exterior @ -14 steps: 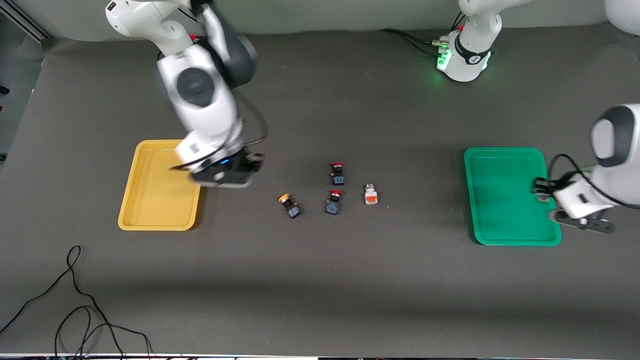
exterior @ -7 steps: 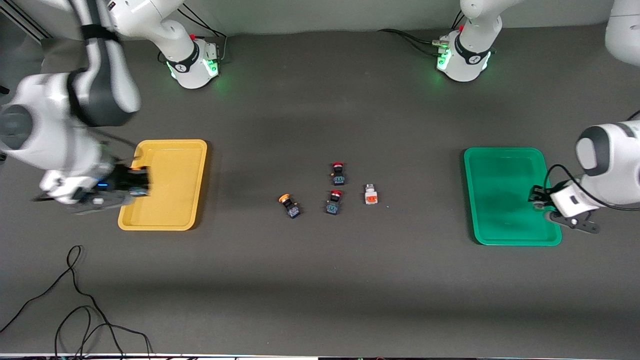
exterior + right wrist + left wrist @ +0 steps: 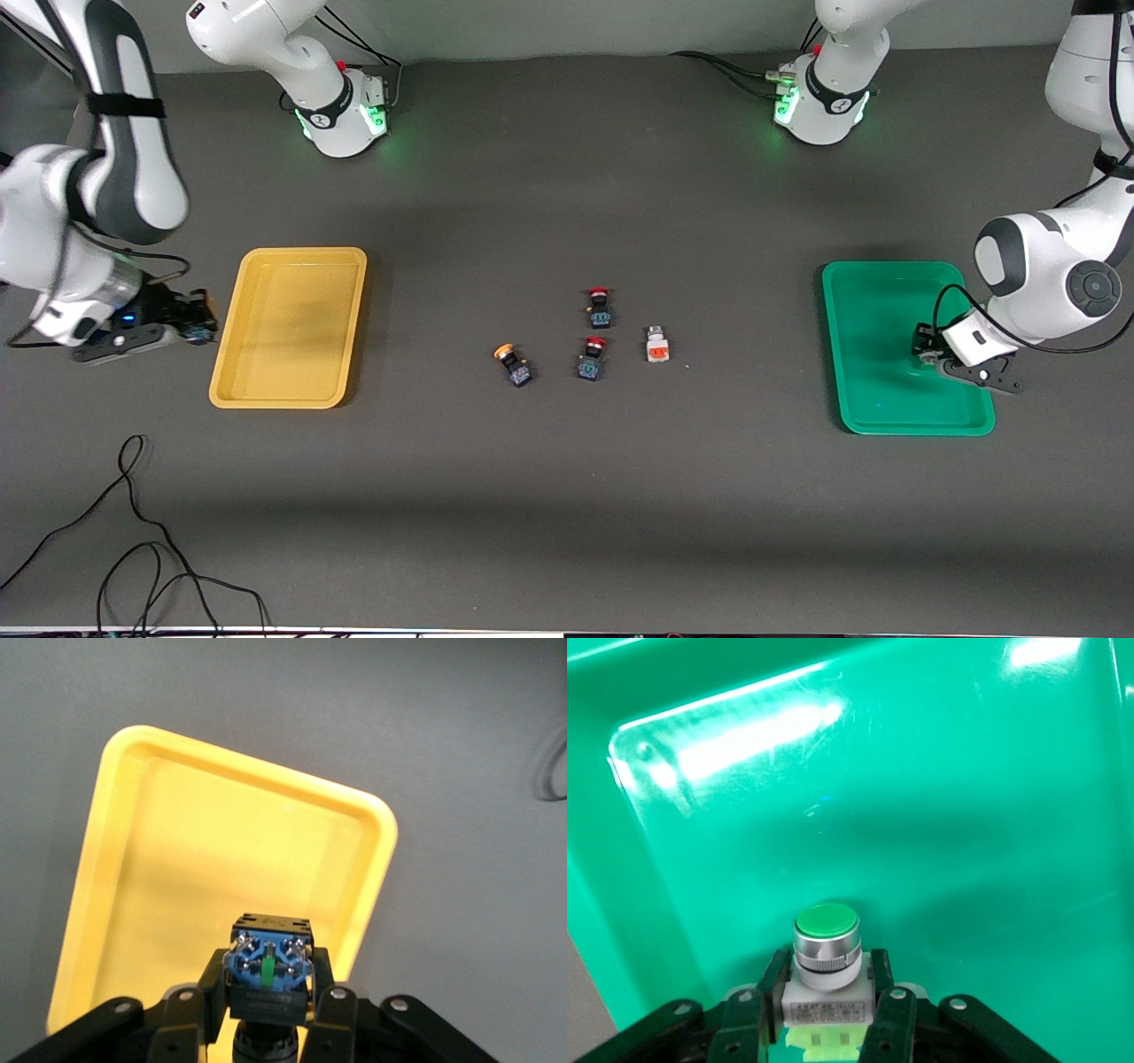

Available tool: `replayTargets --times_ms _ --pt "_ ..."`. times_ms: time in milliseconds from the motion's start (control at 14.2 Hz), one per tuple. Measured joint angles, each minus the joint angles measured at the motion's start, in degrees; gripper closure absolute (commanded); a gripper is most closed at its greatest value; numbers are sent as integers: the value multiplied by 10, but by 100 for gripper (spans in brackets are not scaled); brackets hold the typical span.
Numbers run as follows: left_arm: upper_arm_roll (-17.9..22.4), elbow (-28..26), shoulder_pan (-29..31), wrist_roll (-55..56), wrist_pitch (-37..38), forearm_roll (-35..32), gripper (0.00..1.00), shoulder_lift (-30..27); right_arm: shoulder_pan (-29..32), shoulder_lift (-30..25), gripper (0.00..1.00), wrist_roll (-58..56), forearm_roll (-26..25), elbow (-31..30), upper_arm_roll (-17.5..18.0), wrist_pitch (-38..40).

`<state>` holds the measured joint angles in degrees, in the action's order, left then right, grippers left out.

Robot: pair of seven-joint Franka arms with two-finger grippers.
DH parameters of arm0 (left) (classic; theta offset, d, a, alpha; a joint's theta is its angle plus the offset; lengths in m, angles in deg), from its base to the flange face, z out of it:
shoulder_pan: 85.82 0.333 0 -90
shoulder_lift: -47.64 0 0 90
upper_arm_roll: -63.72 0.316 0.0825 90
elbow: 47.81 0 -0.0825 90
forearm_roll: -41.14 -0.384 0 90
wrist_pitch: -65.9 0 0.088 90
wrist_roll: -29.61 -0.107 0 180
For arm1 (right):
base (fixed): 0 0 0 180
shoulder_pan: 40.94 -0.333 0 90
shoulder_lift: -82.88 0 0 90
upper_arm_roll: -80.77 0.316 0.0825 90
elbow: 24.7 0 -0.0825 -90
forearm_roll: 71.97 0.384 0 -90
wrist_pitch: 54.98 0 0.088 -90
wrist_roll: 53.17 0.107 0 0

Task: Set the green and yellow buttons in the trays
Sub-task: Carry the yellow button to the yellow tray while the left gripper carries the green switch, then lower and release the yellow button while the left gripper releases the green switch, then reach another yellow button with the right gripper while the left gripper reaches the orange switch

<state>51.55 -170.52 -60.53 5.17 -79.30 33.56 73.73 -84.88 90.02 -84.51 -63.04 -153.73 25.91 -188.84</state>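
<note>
My left gripper (image 3: 926, 347) is shut on a white button with a green cap (image 3: 827, 943) and holds it low over the green tray (image 3: 873, 301), near the edge at the left arm's end; the tray fills the left wrist view (image 3: 921, 815). My right gripper (image 3: 197, 323) is shut on a black-blue button (image 3: 266, 970), over the table just off the yellow tray (image 3: 288, 328) at the right arm's end. The tray shows in the right wrist view (image 3: 204, 850). A yellow-orange capped button (image 3: 512, 363) and a white button with an orange face (image 3: 656, 345) lie mid-table.
Two black buttons with red caps (image 3: 599, 307) (image 3: 592, 358) lie between the yellow-capped and the white button. Black cables (image 3: 133, 532) lie on the table near the front camera at the right arm's end. The arms' bases (image 3: 341, 115) (image 3: 819, 106) stand along the back.
The right arm swung with its button from the yellow tray's inner edge across the tray to just off its outer edge. The left gripper moved farther in over the green tray.
</note>
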Motion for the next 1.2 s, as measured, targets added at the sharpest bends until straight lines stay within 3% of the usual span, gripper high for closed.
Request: replayTargets --times_ms 211,352,423,493,564,634,705,987,1198 --pt "0 1 0 67 12 0 100 0 -1 48 67 -63 97 -40 0 -50" --pt "0 3 0 117 35 0 98 -1 -1 99 67 -135 193 -40 1 -57" --pt "0 3 0 131 40 0 61 -1 -2 124 67 -172 240 -40 1 -59" --pt "0 3 0 138 42 0 1 -1 -2 149 60 -206 281 -39 2 -60" --pt "0 3 0 142 42 0 0 -1 -2 169 42 -229 308 -38 2 -61" --pt "0 3 0 143 43 0 0 -1 -2 184 8 -239 321 -36 3 -63" --pt "0 3 0 143 44 0 0 -1 -3 193 0 -240 327 -34 3 -64" --pt "-5 20 -1 145 90 0 0 -16 -4 197 0 -240 329 -9 3 -62" --pt "-23 101 -19 152 263 2 0 -57 -10 196 0 -232 320 36 -9 -7"
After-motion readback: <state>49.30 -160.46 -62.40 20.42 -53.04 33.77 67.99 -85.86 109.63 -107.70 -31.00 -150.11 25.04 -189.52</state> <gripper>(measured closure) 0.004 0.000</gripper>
